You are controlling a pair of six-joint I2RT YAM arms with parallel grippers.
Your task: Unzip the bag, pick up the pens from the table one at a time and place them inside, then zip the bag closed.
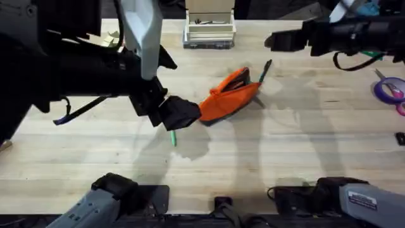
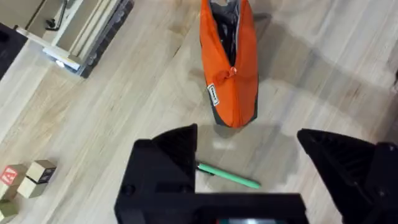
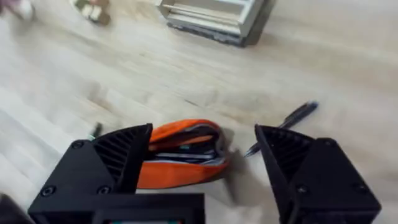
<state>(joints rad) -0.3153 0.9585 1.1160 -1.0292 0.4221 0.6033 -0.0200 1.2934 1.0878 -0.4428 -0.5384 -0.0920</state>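
green pen [image 2: 229, 175] lies between the left gripper's [image 2: 249, 158] wide-open, empty fingers, bag [image 2: 229, 62] beyond.

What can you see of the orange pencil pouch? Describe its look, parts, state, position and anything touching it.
The bag is a bright orange, soft fabric pouch, long and oval, with a dark base edge. It lies on the wooden table near the middle. Its zipper is open at one end, showing a dark interior, and a small orange pull tab and a small side label show in the left wrist view. The black pen lies by its far end, the green pen just off its near end. Neither gripper holds it.
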